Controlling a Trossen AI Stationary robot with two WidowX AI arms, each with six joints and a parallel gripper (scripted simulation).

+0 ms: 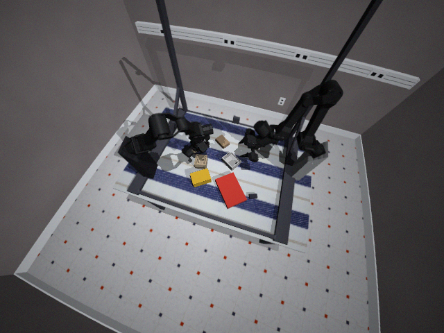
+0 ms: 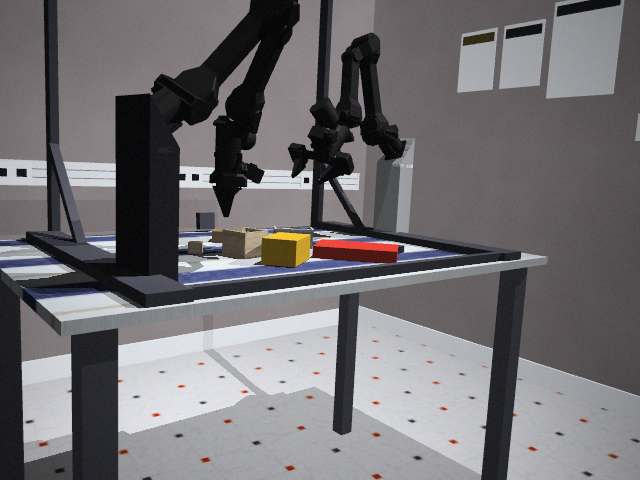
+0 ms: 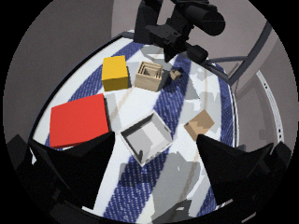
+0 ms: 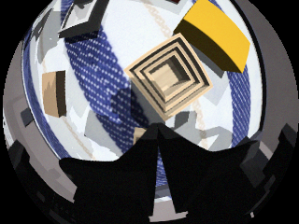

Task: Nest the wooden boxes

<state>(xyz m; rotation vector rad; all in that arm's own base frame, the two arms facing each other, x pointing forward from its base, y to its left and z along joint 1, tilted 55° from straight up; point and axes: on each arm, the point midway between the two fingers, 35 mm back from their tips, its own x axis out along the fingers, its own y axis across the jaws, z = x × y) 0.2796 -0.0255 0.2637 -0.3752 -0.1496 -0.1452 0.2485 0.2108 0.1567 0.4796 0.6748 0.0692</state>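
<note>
Okay, wall sheets (image 2: 521,56) have dark or brownish header bars, any lettering too small to read. Right gripper (image 1: 196,147) (image 2: 225,214) (image 3: 166,60) (image 4: 158,125) points down above the table, fingertips together, holding nothing. Left gripper (image 1: 241,149) (image 2: 308,179) (image 3: 156,136) is up in the air too, fingers wide apart and nothing in them. The wooden nest (image 1: 200,161) (image 2: 241,243) (image 3: 149,76) (image 4: 169,77) sits open side up, several rims showing; a small wooden piece (image 2: 195,247) (image 3: 176,74) (image 4: 139,135) is outside it. From the nest in the top view: tan block (image 1: 222,141) (image 2: 217,235) (image 3: 199,125) (image 4: 53,93) around 2 o'clock, gray tray (image 1: 231,160) (image 2: 293,230) (image 3: 147,137) (image 4: 81,19) at 3, red box (image 1: 230,189) (image 2: 355,251) (image 3: 79,120) near 5, yellow block (image 1: 200,177) (image 2: 285,249) (image 3: 115,73) (image 4: 215,35) at 6, just a narrow gap there.
</note>
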